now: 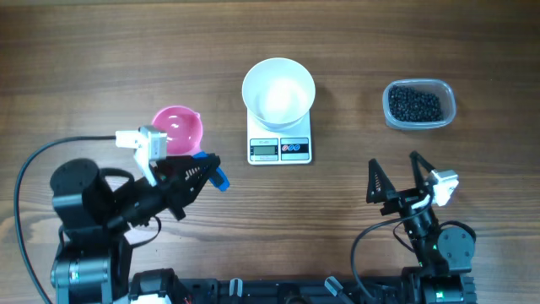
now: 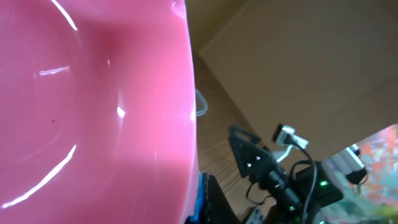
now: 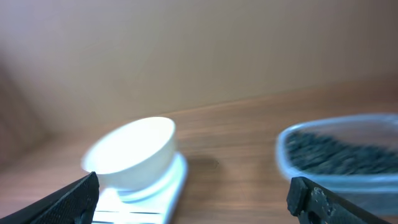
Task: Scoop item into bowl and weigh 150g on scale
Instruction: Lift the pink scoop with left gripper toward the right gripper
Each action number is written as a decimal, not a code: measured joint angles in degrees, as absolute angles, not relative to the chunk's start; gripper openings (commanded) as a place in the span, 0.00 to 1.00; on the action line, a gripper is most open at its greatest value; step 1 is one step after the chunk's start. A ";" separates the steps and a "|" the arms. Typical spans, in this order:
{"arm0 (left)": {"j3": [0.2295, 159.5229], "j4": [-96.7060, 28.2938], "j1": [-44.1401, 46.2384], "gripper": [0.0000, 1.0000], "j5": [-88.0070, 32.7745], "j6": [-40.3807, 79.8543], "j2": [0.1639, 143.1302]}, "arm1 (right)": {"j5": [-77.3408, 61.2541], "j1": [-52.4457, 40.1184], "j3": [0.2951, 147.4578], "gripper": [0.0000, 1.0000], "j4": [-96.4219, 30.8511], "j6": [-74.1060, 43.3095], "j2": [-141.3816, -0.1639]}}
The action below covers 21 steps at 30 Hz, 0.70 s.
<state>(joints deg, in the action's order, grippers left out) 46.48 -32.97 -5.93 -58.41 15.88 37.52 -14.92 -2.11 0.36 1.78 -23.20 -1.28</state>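
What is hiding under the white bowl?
The white bowl sits on the scale. Its display and two buttons stick out in front; the weighing top beneath the bowl is covered.

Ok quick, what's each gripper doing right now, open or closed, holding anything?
Left gripper: closed, holding the pink scoop at its blue handle end.
Right gripper: open, holding nothing.

table (image 1: pixel 101 51): brown wood grain with darker streaks on my overhead feed
bowl (image 1: pixel 278 91): plain white
scale (image 1: pixel 279 149): white, with a grey display
item (image 1: pixel 414 104): black
tub (image 1: pixel 450 93): clear
scoop (image 1: pixel 179 127): glossy pink; I see white glints up close
small piece (image 1: pixel 217 176): bright blue
right gripper (image 1: pixel 392 159): black
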 measured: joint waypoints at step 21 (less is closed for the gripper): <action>46.48 -21.32 -5.50 0.04 -58.94 32.38 36.77 | -27.18 -2.22 51.77 1.00 -35.20 -41.17 -12.60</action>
